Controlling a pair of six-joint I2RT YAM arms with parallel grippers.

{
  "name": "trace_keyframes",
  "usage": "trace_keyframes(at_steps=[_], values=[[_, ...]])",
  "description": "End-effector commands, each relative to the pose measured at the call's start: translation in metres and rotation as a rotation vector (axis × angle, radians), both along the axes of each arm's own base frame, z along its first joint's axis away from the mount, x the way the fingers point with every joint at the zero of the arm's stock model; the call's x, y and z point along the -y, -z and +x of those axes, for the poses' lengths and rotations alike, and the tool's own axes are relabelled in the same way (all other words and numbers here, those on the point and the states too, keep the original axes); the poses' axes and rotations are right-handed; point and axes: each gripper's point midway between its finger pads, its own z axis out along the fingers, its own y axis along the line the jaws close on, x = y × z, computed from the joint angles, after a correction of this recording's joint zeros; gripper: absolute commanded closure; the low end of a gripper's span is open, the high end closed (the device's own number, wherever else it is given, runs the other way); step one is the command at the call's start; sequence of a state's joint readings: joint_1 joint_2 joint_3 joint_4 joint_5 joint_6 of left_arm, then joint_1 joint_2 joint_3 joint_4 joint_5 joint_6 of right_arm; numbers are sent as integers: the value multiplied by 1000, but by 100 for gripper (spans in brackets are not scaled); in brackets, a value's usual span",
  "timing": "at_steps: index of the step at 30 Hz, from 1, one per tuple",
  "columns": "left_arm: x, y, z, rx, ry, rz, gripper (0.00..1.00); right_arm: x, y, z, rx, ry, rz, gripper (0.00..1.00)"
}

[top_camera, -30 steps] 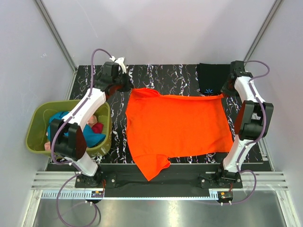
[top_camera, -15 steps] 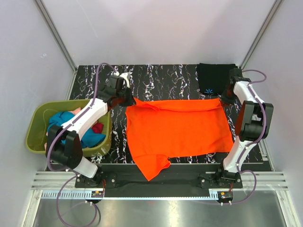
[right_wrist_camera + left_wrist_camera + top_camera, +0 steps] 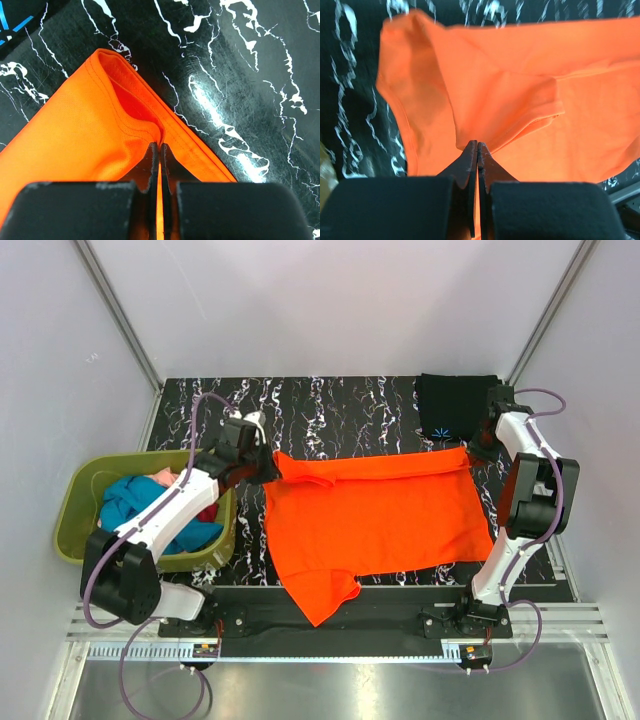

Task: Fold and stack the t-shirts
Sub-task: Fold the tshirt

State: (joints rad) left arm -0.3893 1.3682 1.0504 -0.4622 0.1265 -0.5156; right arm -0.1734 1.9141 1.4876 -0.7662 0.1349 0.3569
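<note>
A bright orange t-shirt (image 3: 375,515) lies spread across the black marbled table (image 3: 330,410), one sleeve hanging over the near edge. My left gripper (image 3: 268,462) is shut on the shirt's far left corner, cloth (image 3: 485,100) pinched between its fingertips (image 3: 471,150). At the far right corner my right gripper (image 3: 470,451) is shut on the hem (image 3: 130,125), which folds up into the jaws. The far edge is doubled over toward me. A folded black t-shirt (image 3: 452,405) with a small light-blue mark (image 3: 440,432) lies at the table's back right, just behind the right gripper.
An olive-green basket (image 3: 75,510) stands off the table's left edge, holding teal (image 3: 130,502), pink and red shirts. The left arm reaches over it. Grey walls close in on three sides. Bare marble (image 3: 240,75) shows beside the right gripper.
Both grippers have pulled the shirt's far edge toward the near side, folding it over. The left gripper moved further than the right. The basket's contents show more as the left arm shifted.
</note>
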Motion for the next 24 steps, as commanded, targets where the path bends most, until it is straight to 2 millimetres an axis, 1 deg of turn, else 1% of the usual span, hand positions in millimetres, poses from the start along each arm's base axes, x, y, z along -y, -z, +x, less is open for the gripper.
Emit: trace_keyframes(at_steps=[1, 4, 8, 13, 16, 22, 24], values=[[-3, 2, -9, 3, -45, -20, 100, 2, -16, 4, 34, -7, 4, 100], [-7, 5, -13, -5, -57, -17, 100, 2, -9, 2, 18, -8, 8, 100], [-7, 13, -18, -30, -45, -7, 100, 0, -4, 1, 6, -10, 20, 100], [-7, 19, -20, -42, -42, -1, 100, -3, 6, 0, -20, -20, 40, 100], [-7, 22, -21, -49, -39, 3, 100, -6, 14, -4, -46, -26, 59, 100], [-7, 23, -23, -58, -34, 5, 100, -9, 23, -11, -78, -20, 76, 99], [-8, 28, -24, -79, -32, 14, 100, -9, 28, -15, -102, -17, 72, 98]])
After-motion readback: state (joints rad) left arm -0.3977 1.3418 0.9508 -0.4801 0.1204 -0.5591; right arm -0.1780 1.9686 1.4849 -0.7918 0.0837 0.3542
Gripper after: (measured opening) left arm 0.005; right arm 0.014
